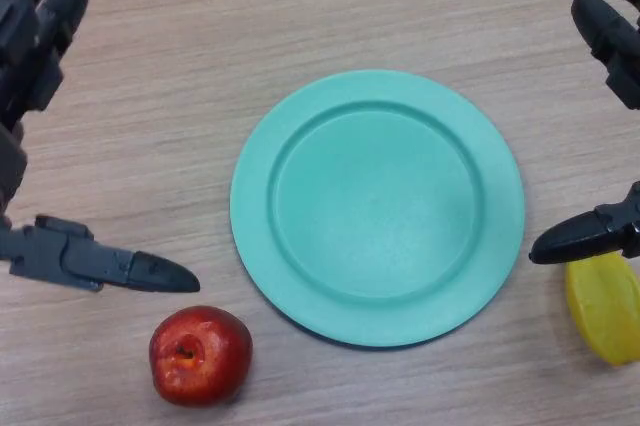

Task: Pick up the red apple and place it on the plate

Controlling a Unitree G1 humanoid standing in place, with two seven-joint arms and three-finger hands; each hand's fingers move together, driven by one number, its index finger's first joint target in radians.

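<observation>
A red apple (200, 355) sits on the wooden table near the front left, stem side up. A round teal plate (377, 206) lies empty in the middle of the table, to the right of and beyond the apple. My left hand (45, 41) is at the left edge with its fingers straight; its thumb (105, 265) points right, just above and left of the apple without touching it. My right hand (610, 31) is at the right edge, fingers straight, its thumb (585, 237) near the plate's right rim. Both hands hold nothing.
A yellow fruit (605, 306) lies at the right edge, just below my right thumb and beside the plate's rim.
</observation>
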